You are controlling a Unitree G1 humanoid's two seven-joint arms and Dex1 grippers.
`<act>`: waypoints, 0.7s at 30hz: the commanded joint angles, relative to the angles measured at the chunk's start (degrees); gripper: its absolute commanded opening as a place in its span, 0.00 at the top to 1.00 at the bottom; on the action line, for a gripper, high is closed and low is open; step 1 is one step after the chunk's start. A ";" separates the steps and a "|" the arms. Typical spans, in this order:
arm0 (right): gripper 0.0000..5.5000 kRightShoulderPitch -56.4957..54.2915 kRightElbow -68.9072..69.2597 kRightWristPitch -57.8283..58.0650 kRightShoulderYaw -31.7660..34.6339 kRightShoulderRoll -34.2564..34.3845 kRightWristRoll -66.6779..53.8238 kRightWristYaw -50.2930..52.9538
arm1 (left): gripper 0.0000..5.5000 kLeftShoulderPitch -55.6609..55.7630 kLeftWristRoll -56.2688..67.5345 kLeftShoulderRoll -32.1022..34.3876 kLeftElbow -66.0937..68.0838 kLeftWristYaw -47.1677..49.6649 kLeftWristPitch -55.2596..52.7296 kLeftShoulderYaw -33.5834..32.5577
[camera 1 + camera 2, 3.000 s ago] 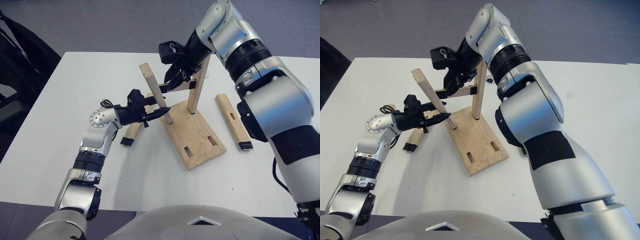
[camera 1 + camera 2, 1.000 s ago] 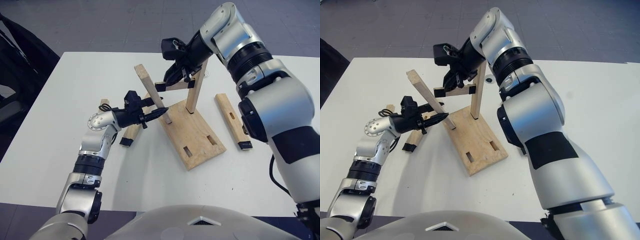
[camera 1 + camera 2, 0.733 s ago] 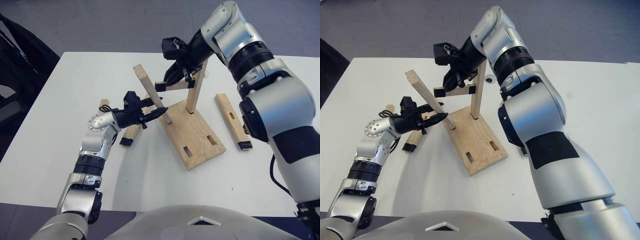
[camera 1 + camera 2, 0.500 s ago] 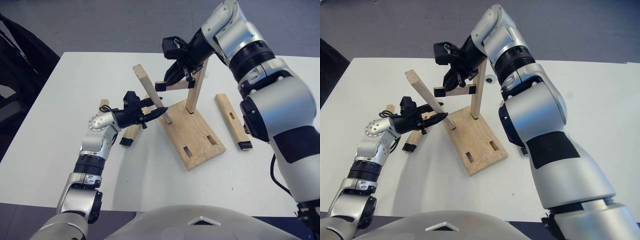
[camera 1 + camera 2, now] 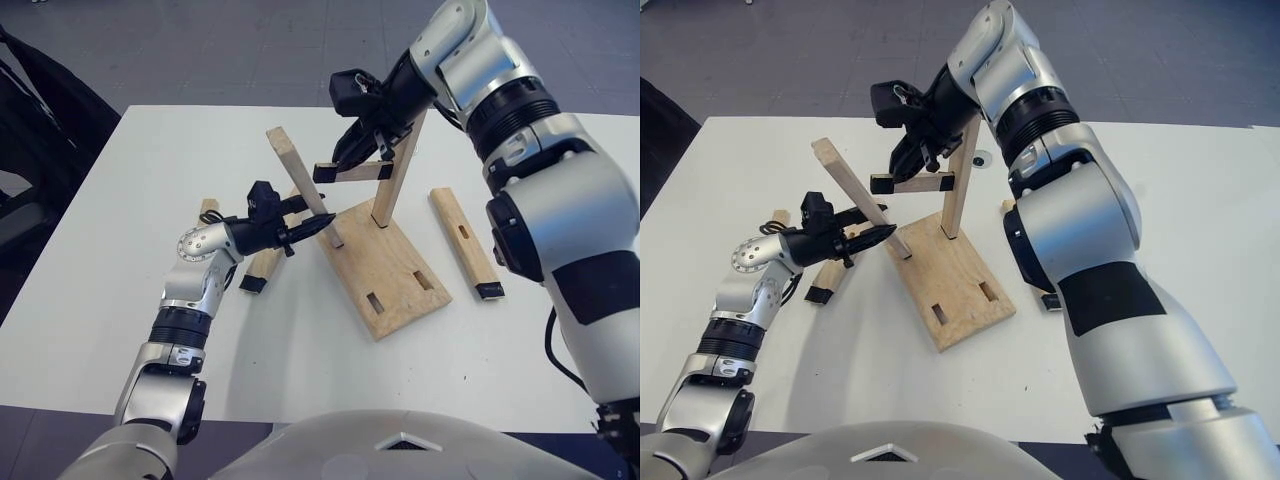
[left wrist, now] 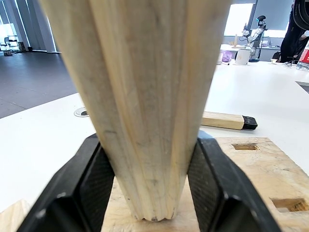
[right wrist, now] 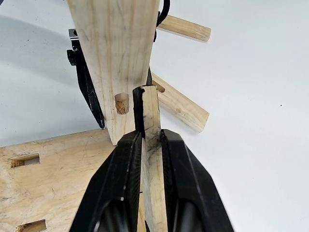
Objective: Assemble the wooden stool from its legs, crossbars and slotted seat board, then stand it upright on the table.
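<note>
Wooden crossbar (image 5: pixel 355 172) stays clamped in our right hand (image 5: pixel 362 140) over the seat board (image 5: pixel 385 270) mid-counter (image 5: pixel 150 180), and our left hand (image 5: pixel 305 226), clamped low on the leaning leg (image 5: pixel 298 180), has tipped it toward 10 o'clock, so that joint looks unmated.

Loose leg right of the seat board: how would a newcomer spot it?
Find the slotted seat board flat mid-table. Right of it, apart, a loose leg lies flat. Unlike the pieces left of the board, it lies alone, slot upward, near end black-capped.
</note>
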State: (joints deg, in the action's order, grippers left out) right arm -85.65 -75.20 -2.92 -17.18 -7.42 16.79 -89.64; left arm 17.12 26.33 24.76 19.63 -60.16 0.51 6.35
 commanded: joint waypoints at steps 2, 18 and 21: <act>0.91 2.48 0.01 -1.02 -2.33 -1.36 1.78 -1.87 | 0.63 -1.76 -4.36 2.10 7.46 1.94 -3.99 -0.74; 0.91 6.70 0.88 -2.43 -5.20 -0.65 2.59 -1.54 | 0.63 -5.65 -3.45 0.91 5.30 2.17 -2.08 -2.40; 0.91 7.41 1.05 -2.68 -5.76 -0.23 2.87 -1.26 | 0.63 -6.08 -3.69 0.46 4.37 2.65 -1.85 -2.86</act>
State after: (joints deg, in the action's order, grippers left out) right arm -82.62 -72.19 -6.06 -20.25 -6.88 16.62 -89.37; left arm 16.09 26.71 23.38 20.74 -60.53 0.61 4.25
